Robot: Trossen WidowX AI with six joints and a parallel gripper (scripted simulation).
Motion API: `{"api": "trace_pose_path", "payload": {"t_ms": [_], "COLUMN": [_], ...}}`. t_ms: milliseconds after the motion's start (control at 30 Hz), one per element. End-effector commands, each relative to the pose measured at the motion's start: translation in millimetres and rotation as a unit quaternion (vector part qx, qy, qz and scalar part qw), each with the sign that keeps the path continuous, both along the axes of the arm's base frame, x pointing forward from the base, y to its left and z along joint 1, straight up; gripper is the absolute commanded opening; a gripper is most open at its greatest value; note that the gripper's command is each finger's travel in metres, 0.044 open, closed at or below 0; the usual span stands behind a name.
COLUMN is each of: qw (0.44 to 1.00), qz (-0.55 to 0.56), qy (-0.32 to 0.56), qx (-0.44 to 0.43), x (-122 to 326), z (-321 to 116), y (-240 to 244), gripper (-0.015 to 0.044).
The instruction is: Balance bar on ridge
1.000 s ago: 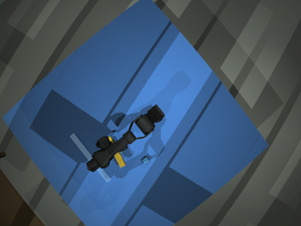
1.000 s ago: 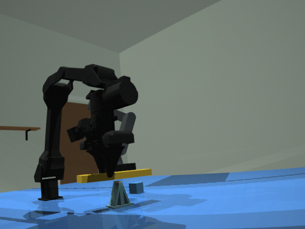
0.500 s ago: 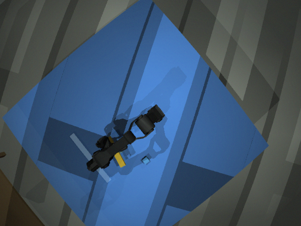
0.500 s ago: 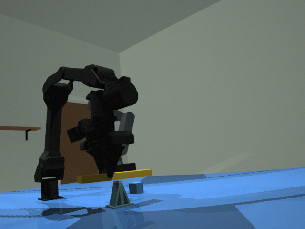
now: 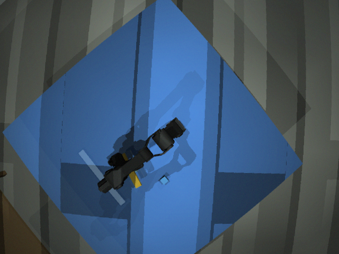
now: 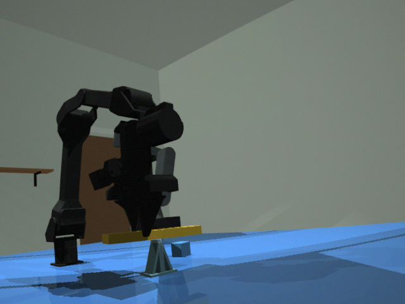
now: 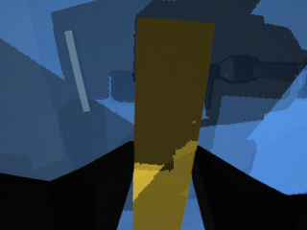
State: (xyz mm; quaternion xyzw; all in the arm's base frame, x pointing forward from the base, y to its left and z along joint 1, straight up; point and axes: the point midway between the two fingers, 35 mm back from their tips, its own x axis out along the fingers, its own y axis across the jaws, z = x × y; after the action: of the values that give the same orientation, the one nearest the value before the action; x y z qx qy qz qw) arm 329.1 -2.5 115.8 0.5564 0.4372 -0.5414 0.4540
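The yellow bar (image 5: 135, 180) (image 6: 183, 231) (image 7: 173, 86) is held crosswise between the fingers, near its middle, and is clear of the table. My gripper (image 6: 140, 232) (image 7: 163, 150) is shut on it and points down. In the top view the arm hides the fingers and the middle of the bar. The grey-green ridge (image 6: 158, 258) stands upright on the table under the bar, slightly right of the fingertips in the exterior view. The bar's underside is very close to the ridge top; whether they touch cannot be told. The bar looks about level.
A small light-blue cube (image 5: 164, 179) (image 6: 180, 249) sits on the blue table (image 5: 178, 54) (image 6: 326, 239) near the ridge. A pale flat strip (image 5: 117, 197) (image 7: 77, 72) lies on the other side of the bar from the cube. Large shadows of the arm cross the table.
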Motion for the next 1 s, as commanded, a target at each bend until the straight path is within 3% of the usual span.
{"api": "trace_pose_path", "payload": {"t_ms": [0,967], "qw": [1.000,1.000], "qz": [-0.002,-0.002], "qy": [-0.001,-0.001], "qx": [0.003,0.003], "x": [0.3,0.4], "z": [-0.6,-3.0], "y": [0.9,1.0], "gripper": [0.0000,0.0000]}}
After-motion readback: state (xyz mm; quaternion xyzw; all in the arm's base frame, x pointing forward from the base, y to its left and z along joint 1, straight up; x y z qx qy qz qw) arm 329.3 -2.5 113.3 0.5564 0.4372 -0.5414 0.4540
